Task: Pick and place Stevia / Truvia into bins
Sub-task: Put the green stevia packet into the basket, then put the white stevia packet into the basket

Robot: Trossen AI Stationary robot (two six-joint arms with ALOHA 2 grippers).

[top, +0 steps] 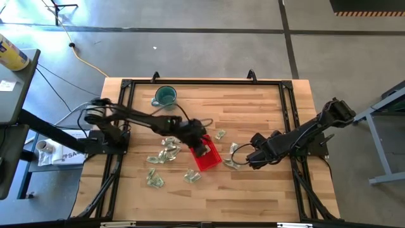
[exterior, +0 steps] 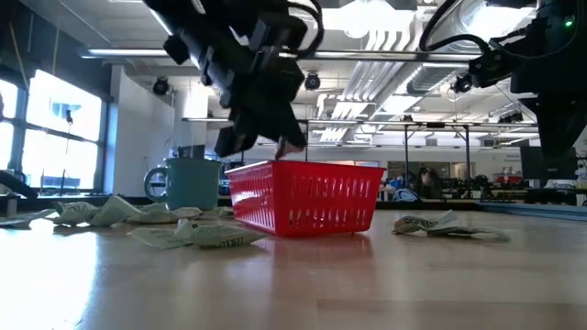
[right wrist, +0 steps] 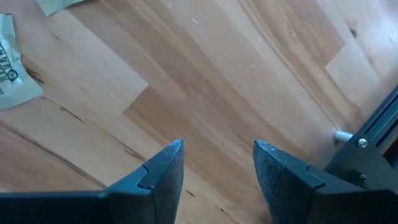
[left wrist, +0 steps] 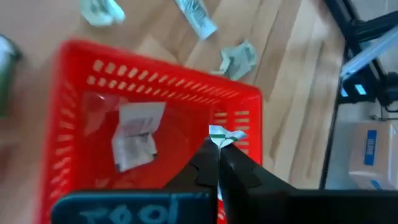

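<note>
1. High view: the left gripper (top: 201, 147) is over the red bin (top: 211, 161), near the middle of the wooden table (top: 266, 190). Loose sachets (top: 166, 152) lie on the wood to the left of the bin, and a few more (top: 230, 162) lie between the bin and the right gripper (top: 248, 158), which is low near them. A teal mug (top: 165, 95) stands well apart, toward the far edge.

2. Low view: the left arm comes down above the bin (exterior: 307, 197) – its fingers are over the rim, not inside. Sachets (exterior: 197, 236) rest flat on the table beside the bin.

3. Left wrist view: the fingers (left wrist: 208, 168) are pressed together on one small green-white sachet (left wrist: 224, 135), held only by its edge. It hangs over the bin wall (left wrist: 245, 118), quite near the rim. One sachet (left wrist: 135, 137) is already inside.

4. Right wrist view: the right fingers (right wrist: 166, 165) stand apart with nothing between them; one sachet (right wrist: 13, 71) lies just beside, on the wood.

5. Risk, in my judgement: the held sachet sits close to the rim (and it is light paper), so a release here could drop it on the wall or outside – it may also stick to a finger.
</note>
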